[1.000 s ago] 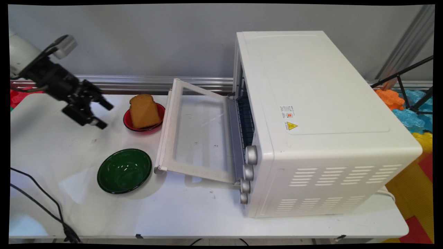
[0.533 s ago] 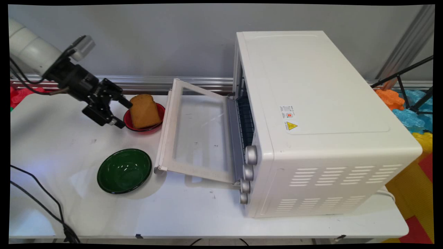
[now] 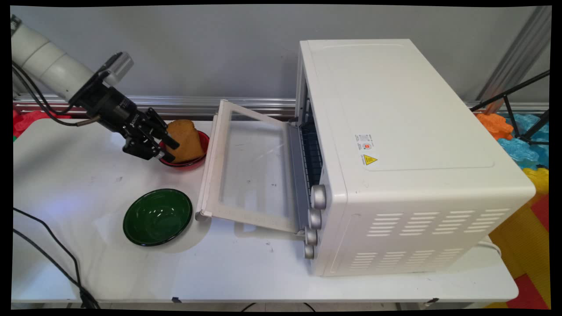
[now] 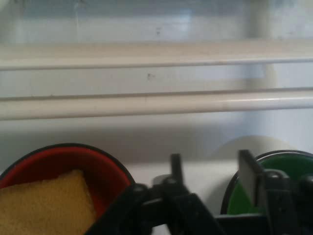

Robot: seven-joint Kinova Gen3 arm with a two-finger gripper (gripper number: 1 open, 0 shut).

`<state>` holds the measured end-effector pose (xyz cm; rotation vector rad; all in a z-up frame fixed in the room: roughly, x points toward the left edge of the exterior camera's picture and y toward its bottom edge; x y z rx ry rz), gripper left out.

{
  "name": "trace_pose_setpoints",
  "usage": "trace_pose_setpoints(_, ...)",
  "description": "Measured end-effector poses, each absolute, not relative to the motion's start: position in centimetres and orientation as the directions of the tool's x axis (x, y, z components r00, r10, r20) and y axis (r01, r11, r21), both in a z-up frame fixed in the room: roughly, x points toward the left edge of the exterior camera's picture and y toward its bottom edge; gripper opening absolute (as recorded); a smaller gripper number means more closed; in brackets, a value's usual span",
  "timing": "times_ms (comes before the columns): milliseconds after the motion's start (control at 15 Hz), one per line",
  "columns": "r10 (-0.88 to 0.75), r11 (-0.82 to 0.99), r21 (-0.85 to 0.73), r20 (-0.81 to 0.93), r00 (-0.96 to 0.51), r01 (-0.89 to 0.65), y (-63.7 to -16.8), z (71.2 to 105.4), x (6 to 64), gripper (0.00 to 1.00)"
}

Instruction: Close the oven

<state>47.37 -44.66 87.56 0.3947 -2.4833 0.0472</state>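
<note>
Pincer: the pincer (image 3: 170,150) has slid right across the last second — now at the red bowl's (image 3: 203,141) left rim, fingers apart, holding nothing.
Bread: the bread slice (image 3: 186,140) leans in that bowl, just beside the fingertips.
Edges: oven door (image 3: 246,175) hangs open just right of the bowl.
Room: green bowl (image 3: 158,216) nearer; bare tabletop (image 3: 66,175) to the left.

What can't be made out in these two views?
- Oven inside: main view shows only a sliver of rack past the open door.
- Bread and red bowl: near side hidden by the gripper; touching or not, unclear.
- Hand view: bread and green bowl cut off by edges and linkage.
</note>
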Motion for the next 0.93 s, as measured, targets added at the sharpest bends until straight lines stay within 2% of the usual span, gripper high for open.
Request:
trace_pose_setpoints(667,-0.241,0.967,0.076,0.572,-0.784,-0.242,-45.0,85.3,47.2,0.0)
trace_pose_setpoints(933,-0.229,0.969,0.062,0.587,-0.777,-0.239,-45.4,83.2,46.4,0.0)
